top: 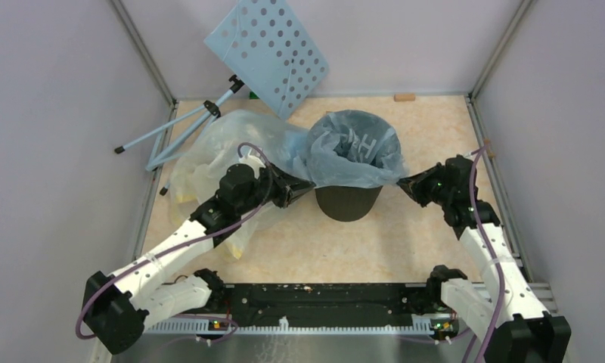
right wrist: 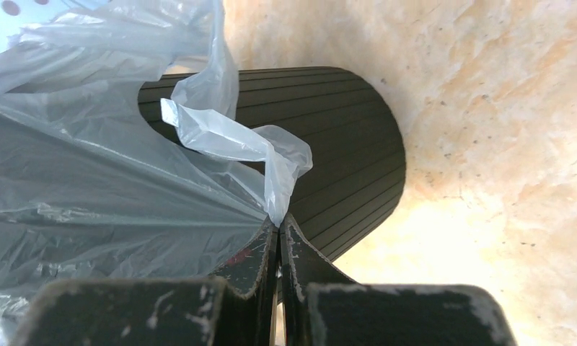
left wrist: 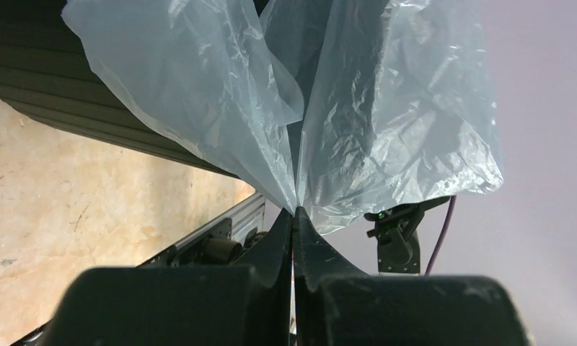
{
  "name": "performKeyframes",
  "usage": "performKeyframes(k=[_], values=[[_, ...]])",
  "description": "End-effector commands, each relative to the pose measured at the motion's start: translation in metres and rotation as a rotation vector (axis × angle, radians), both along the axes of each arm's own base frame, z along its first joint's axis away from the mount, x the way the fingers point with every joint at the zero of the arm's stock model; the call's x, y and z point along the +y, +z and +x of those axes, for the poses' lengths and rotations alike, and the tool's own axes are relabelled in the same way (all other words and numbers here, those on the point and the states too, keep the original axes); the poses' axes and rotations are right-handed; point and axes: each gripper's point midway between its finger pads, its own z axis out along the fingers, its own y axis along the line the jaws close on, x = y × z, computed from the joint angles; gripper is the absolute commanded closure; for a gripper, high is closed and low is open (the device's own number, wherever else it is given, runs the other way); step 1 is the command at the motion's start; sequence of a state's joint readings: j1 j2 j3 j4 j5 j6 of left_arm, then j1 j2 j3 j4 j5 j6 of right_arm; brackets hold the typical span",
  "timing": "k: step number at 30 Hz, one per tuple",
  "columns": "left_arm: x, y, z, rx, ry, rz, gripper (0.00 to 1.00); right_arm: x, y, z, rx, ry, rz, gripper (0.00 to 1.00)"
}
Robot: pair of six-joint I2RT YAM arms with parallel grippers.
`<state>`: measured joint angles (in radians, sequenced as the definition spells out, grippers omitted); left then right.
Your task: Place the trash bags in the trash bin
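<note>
Over trash bin (top: pixel 349 204), trash bag (top: pixel 343 160), pinched by left claw (top: pixel 310 186), right claw (top: pixel 400 181)

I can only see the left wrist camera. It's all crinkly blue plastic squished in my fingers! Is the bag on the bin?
Observer: Yes. In the top view the trash bag is draped over the mouth of the trash bin and hangs down its outside.
Operator: What's my other arm doing?
Observer: The right gripper is shut on the bag's edge at the bin's right side, opposite your left gripper.
Operator: Is anything else close?
Observer: A bigger clear yellowish sack lies on the table to the bin's left.
</note>
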<state>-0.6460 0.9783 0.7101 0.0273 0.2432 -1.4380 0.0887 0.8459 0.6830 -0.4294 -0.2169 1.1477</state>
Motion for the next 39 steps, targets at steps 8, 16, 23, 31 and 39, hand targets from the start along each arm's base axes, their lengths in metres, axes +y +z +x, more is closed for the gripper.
performKeyframes(k=[8, 16, 23, 31, 39], values=[[0.015, -0.049, 0.005, 0.002, 0.083, 0.166, 1.0, -0.024, 0.001, 0.011, -0.019, -0.025, -0.182, 1.0], [0.021, -0.088, 0.025, -0.016, 0.114, 0.355, 1.0, -0.036, -0.007, 0.014, -0.008, -0.032, -0.28, 1.0], [0.02, -0.078, 0.039, -0.131, 0.065, 0.495, 0.93, -0.059, 0.008, 0.017, -0.031, -0.028, -0.467, 0.77], [0.049, -0.04, 0.044, -0.251, 0.133, 0.629, 0.43, -0.094, 0.086, 0.013, -0.158, -0.069, -0.724, 0.4], [0.065, 0.0, 0.048, -0.394, 0.179, 0.688, 0.44, -0.019, 0.168, 0.015, -0.505, 0.397, -0.713, 0.98]])
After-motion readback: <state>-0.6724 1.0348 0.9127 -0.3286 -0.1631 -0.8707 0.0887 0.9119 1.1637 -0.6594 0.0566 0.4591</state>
